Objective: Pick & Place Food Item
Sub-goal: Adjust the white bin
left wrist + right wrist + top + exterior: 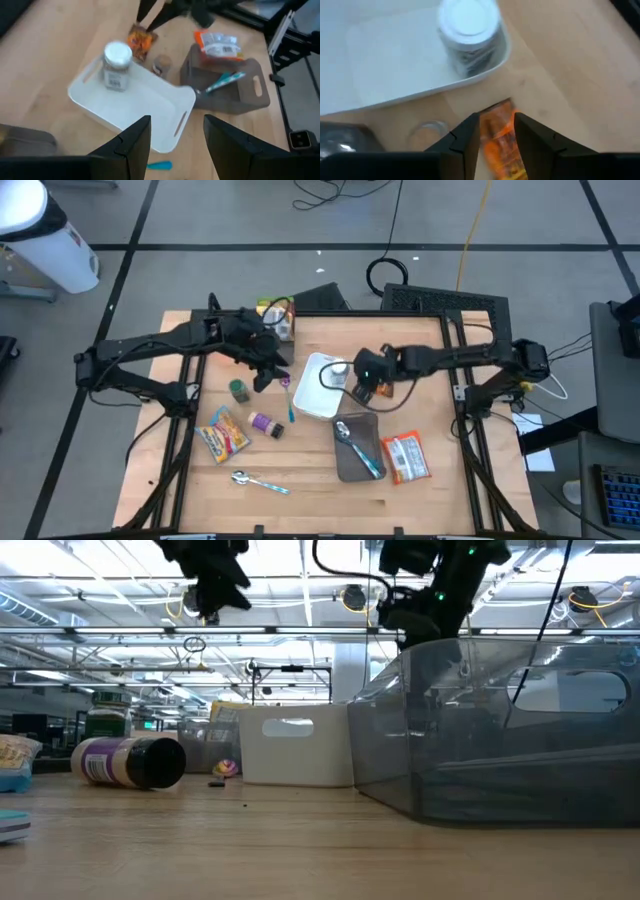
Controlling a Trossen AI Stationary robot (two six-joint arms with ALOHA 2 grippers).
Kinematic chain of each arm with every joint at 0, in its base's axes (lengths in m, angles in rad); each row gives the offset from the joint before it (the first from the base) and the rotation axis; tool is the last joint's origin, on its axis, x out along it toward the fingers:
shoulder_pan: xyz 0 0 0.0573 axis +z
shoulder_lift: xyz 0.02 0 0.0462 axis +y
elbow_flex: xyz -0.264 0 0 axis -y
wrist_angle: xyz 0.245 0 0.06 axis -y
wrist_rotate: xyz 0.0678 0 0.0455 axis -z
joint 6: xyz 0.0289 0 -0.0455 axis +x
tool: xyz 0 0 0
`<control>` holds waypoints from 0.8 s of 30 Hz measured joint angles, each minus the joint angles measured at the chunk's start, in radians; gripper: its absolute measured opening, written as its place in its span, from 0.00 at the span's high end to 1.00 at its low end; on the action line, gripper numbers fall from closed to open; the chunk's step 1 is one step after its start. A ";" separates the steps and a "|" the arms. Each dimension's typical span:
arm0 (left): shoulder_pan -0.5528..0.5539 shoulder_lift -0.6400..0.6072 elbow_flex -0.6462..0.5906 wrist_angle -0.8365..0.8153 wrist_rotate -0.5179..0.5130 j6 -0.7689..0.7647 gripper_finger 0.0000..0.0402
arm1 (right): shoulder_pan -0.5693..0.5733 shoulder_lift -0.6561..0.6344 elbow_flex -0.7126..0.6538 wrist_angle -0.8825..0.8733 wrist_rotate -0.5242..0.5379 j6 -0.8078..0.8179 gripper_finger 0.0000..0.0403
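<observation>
The right gripper (495, 120) hangs low over the wooden table (320, 490) with its jaws parted only narrowly. The crinkly orange snack packet (501, 145) sits below that gap. It appears to lie on the table just outside the white plastic bin (380, 95), and I judge the jaws to be still well above it, not yet clamped on it.

The gap is the first risk. It is narrower than the packet, so lowering the jaws like this would land a jaw on the film and shove the packet away instead of pinching it. A shallow pinch on slick, crumpled film could also slip free during the lift.

Next out is the bin wall, just beside the packet. A swing towards the bin taken too low could clip the rim and shift the bin. Inside the bin stands a glass jar with a white lid (469, 30), close to that near wall, and a release there could drop the packet against it or tip it.

A small round brown jar (161, 64) stands near the packet too, and a drifting jaw could knock it.

Farthest off, the left gripper (172, 145) hovers on the bin's other side, jaws part open and empty. If both arms reach for the bin together, they could meet.
</observation>
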 joint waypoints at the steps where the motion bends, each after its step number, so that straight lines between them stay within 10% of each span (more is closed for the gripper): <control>1: -0.004 0.000 0.023 -0.015 -0.017 0.002 0.53 | -0.023 0.004 0.000 0.001 -0.014 -0.035 0.72; 24: -0.017 0.000 0.181 -0.129 -0.101 0.033 0.53 | -0.132 0.217 0.000 0.256 -0.132 -0.261 0.74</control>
